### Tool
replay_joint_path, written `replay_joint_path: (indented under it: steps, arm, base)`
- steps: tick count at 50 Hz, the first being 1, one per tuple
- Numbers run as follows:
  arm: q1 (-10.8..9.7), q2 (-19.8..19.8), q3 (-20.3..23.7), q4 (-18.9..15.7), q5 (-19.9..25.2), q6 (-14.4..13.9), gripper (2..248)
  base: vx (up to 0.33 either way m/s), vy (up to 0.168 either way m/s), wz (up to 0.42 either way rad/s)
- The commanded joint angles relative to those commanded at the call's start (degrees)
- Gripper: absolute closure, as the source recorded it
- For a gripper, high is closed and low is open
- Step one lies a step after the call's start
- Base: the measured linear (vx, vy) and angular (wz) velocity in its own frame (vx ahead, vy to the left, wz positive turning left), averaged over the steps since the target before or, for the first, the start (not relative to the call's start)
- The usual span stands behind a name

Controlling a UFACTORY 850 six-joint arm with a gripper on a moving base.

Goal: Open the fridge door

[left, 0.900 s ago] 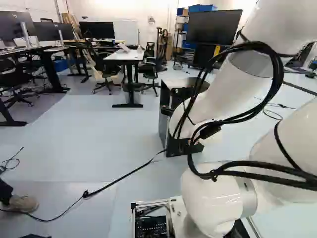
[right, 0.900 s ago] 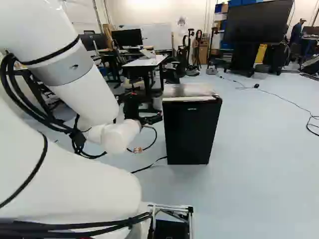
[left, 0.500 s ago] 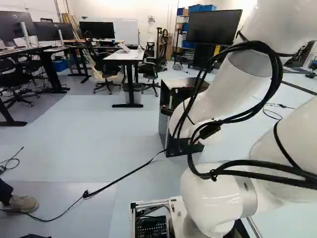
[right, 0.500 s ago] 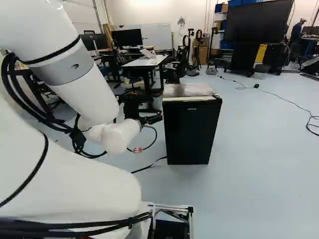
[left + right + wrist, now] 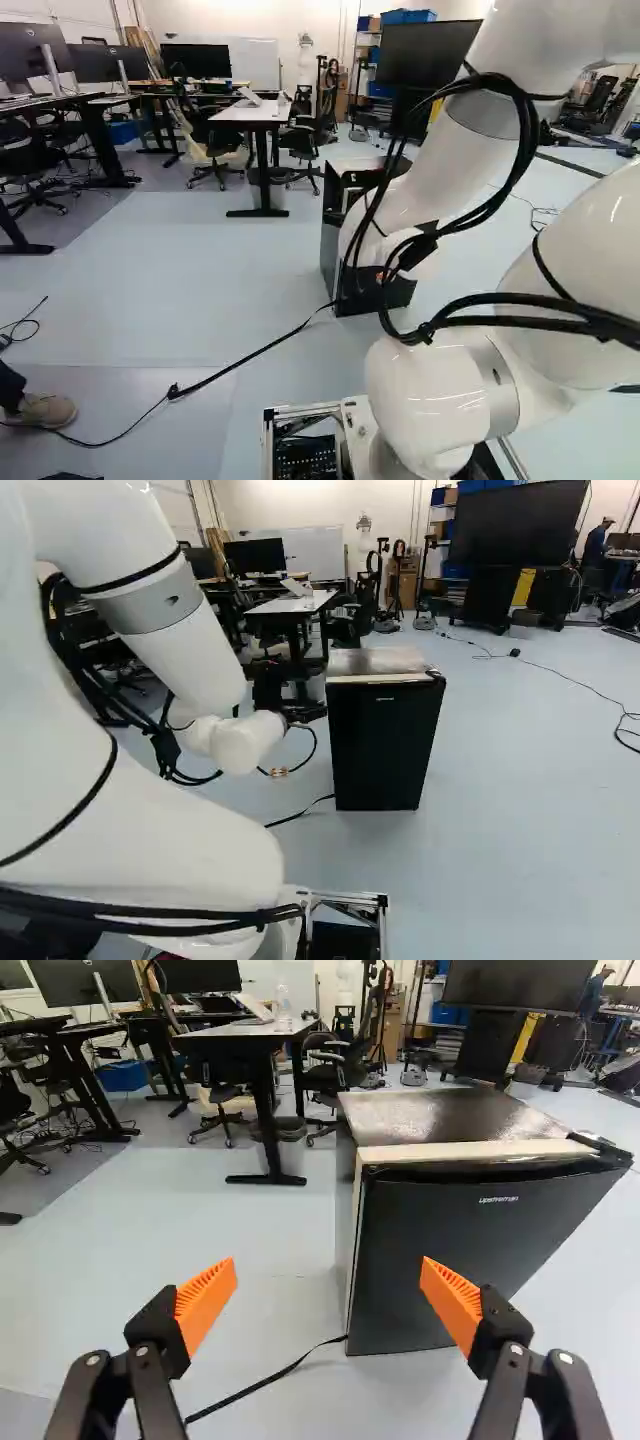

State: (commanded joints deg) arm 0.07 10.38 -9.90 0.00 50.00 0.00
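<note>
The glossy white arm is built of thick, smooth, rounded tubes and bulging joints, with matte grey bands ringing some of them. Thin black straps circle the white shells, and a bundle of black cables loops along the outside, through a small black block. The black two-fingered gripper has angular linkages with round, silvery screw heads and bright orange, finely ribbed pads. Inside the edges of the base's silvery metal frame sits a black panel with small pale markings.
</note>
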Motion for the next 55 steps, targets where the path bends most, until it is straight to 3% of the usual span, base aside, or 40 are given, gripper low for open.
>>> replay_joint_path:
  steps: [30, 55]
  arm:
    - [2.14, -6.25, -5.85, 0.39, 0.0, 0.0, 3]
    - [5.72, -11.58, -11.18, 3.51, 0.0, 0.0, 3]
  base:
    - [0.0, 0.0, 0.0]
    - [0.0, 0.0, 0.0]
